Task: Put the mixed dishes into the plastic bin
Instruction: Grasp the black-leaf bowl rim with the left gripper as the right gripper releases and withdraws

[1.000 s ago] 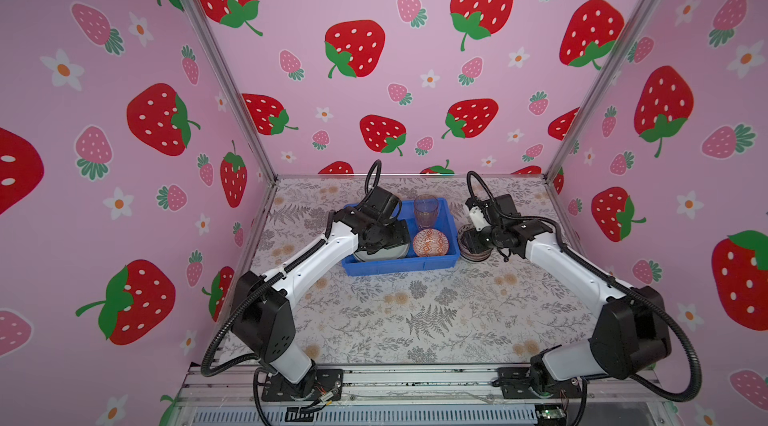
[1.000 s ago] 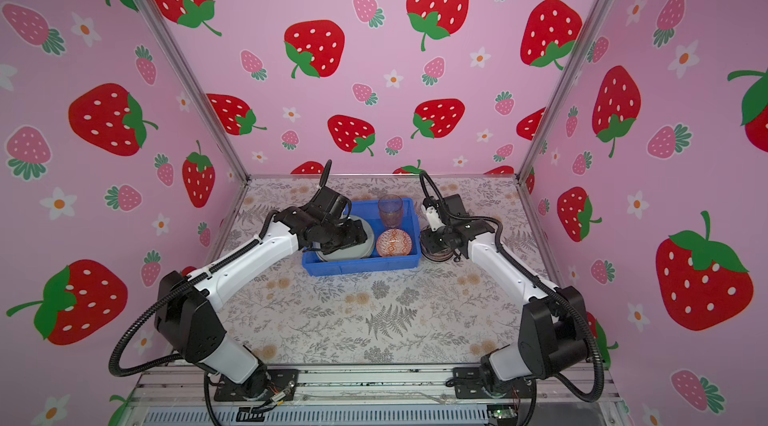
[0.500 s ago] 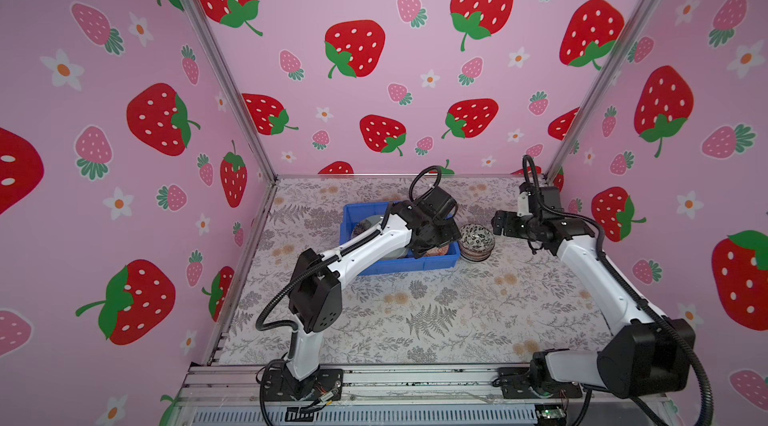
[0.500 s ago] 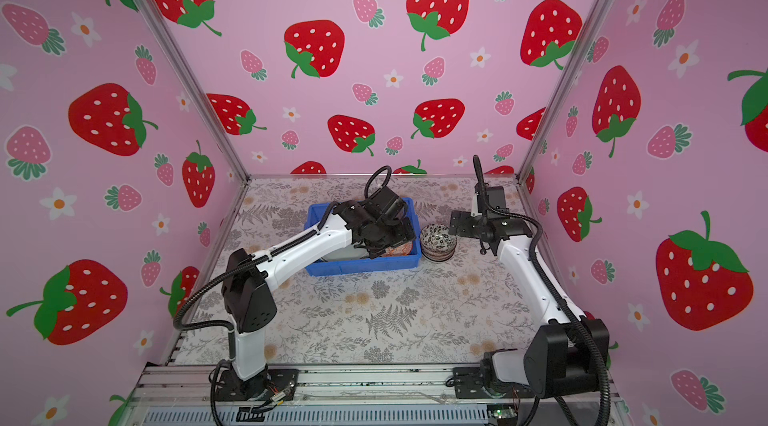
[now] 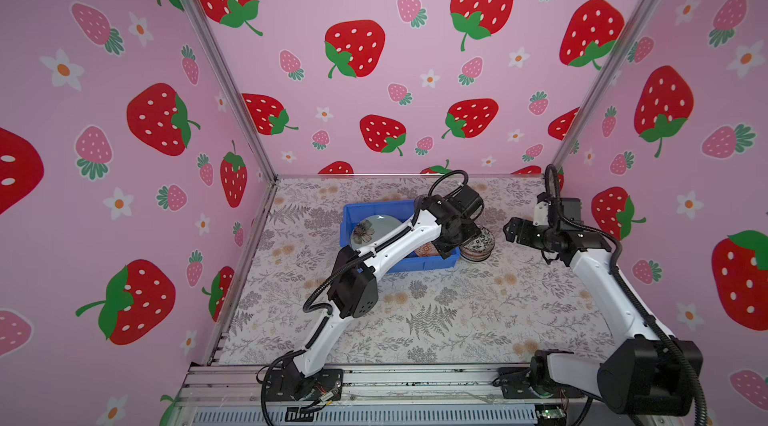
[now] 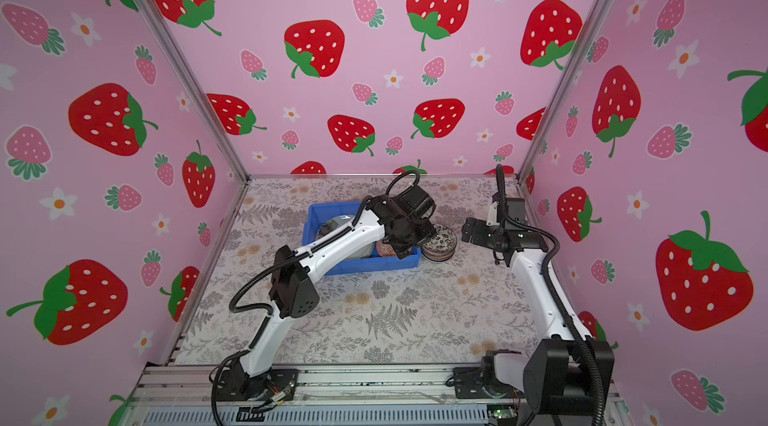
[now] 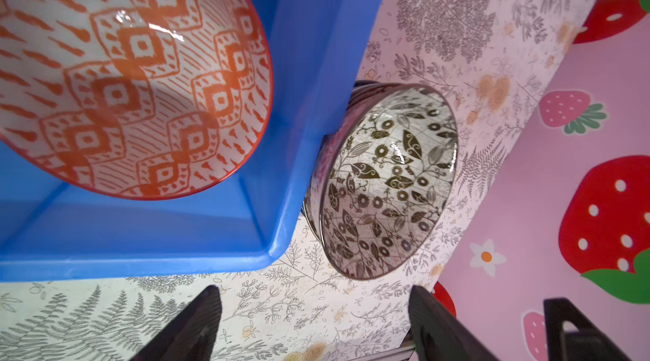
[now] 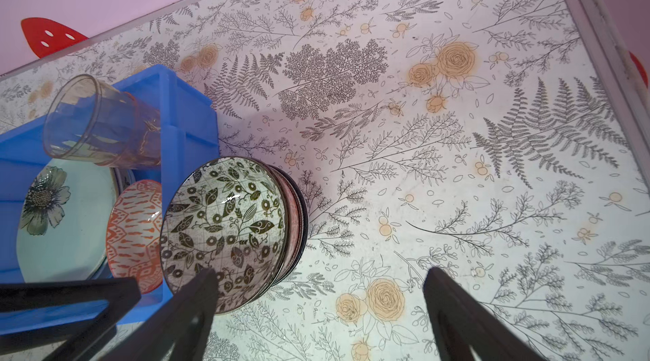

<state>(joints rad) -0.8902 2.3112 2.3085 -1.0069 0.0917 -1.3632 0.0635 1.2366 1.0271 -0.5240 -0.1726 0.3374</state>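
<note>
The blue plastic bin [image 5: 361, 212] [image 8: 190, 113] holds a pale green flower plate [image 5: 370, 228] [image 8: 59, 222], an orange-red patterned bowl [image 7: 133, 77] [image 8: 137, 229] and a clear glass tumbler [image 8: 102, 123]. Just outside the bin's right wall, a black-white leaf-patterned bowl [image 5: 480, 243] [image 7: 387, 183] [image 8: 225, 229] tops a short stack of bowls. My left gripper [image 5: 457, 241] [image 7: 314, 320] hovers open over the bin's right end beside that stack, holding nothing. My right gripper [image 5: 509, 233] [image 8: 320, 306] stands open to the right of the stack, holding nothing.
The floral mat [image 5: 436, 312] covers the table floor. Pink strawberry walls close in the back and both sides, with the right wall [image 5: 665, 195] close behind the right arm. My left arm [image 5: 395, 245] lies diagonally across the bin and hides the tumbler in both top views.
My left gripper has swung from the bin's left part to its right end. My right gripper has opened, left the bowl stack and drawn back to the right.
</note>
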